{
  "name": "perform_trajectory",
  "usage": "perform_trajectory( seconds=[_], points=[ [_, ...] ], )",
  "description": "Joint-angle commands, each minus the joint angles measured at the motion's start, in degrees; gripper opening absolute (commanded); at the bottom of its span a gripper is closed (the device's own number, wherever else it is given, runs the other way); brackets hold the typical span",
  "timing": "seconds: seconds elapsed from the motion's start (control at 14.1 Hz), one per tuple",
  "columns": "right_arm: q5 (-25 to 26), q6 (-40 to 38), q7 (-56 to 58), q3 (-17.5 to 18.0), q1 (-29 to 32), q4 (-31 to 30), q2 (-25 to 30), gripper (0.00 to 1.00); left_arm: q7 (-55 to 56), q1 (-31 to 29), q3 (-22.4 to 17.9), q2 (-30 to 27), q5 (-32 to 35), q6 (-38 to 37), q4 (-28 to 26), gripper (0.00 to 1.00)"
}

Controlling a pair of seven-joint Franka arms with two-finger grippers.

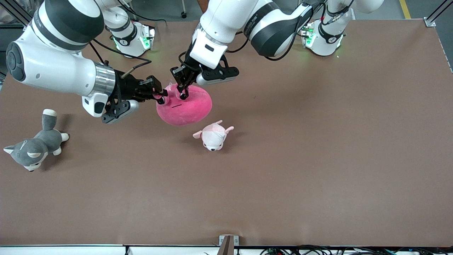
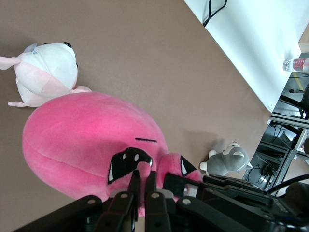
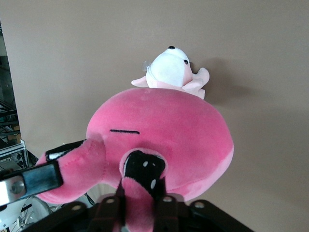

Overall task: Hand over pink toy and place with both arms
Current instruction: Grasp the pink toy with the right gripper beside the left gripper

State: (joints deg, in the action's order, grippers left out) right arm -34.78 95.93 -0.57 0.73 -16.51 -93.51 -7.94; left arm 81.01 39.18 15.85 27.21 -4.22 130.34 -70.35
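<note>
Nearest the front camera, toward the right arm's end of the brown table (image 1: 318,159), a grey-and-white husky plush (image 1: 33,148) is seen lying on its side, at about eight o'clock from the pink toy (image 1: 185,108). A little farther from the camera, a small pale pink-and-white plush animal (image 1: 213,136) is found on the table at about five o'clock from the pink toy, close beside it but apart. The pink toy itself, a round hot-pink blob with black angry eyes and a thin black line of a mouth, is held between both arms over the middle of the table; its underside is clear of the surface. The right gripper (image 1: 161,97) is closing on a nub at the toy's ten o'clock edge, the pink fabric being between its fingers (image 3: 118,205). The left gripper (image 1: 184,92) is closed tight on another nub at twelve o'clock, beside one black eye, as is shown in the left wrist view. A dark oblong mark is printed on the left arm's white link. Farthest off, green lights are lit on both arm bases.
</note>
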Motion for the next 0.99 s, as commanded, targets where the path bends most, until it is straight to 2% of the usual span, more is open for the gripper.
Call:
perform_trajectory(
  seconds=[0.0, 0.21, 0.28, 0.36, 0.43, 0.5, 0.64, 0.78, 0.92],
  points=[
    [0.50, -0.22, -1.36, -0.47, -0.63, 0.43, 0.03, 0.02, 0.46, 0.46, -0.38, -0.05, -0.88, 0.18, 0.56, 0.02],
    [0.50, -0.39, -1.19, -0.47, -0.45, 0.43, 0.03, 0.02, 0.64, 0.45, -0.47, -0.14, -0.88, -0.08, 0.39, 0.04],
    [0.50, -0.39, -0.93, -0.47, -0.28, 0.43, 0.12, 0.01, 0.64, 0.28, -0.47, -0.23, -0.97, -0.26, 0.39, 0.14],
    [0.50, -0.39, -0.93, -0.64, -0.10, 0.43, 0.12, 0.01, 0.64, 0.11, -0.47, -0.32, -0.97, -0.52, 0.30, 0.31],
    [0.59, -0.83, -0.93, -0.82, 0.08, 0.43, 0.21, 0.01, 0.46, 0.10, -0.73, -0.49, -0.53, -0.87, 0.12, 0.75],
    [0.68, -1.61, -0.84, -0.99, 0.95, 0.43, 0.30, 0.01, 0.29, 0.19, -1.00, -0.58, -0.18, -1.05, 0.12, 0.99],
    [0.68, -3.46, -0.49, -0.91, 3.76, 0.43, 0.38, 0.01, -0.06, -0.42, -1.44, -0.76, 0.00, -1.83, 0.12, 1.00],
    [0.68, -4.95, 0.04, -0.91, 6.65, 0.52, 0.47, 0.01, -1.02, -1.38, -3.88, -0.84, 0.26, -7.26, 0.12, 1.00],
    [0.68, -5.05, 3.19, -0.99, 10.08, 0.43, 0.21, 0.01, -4.53, -2.09, -5.82, -2.24, 3.40, -12.88, 0.12, 1.00]
  ],
)
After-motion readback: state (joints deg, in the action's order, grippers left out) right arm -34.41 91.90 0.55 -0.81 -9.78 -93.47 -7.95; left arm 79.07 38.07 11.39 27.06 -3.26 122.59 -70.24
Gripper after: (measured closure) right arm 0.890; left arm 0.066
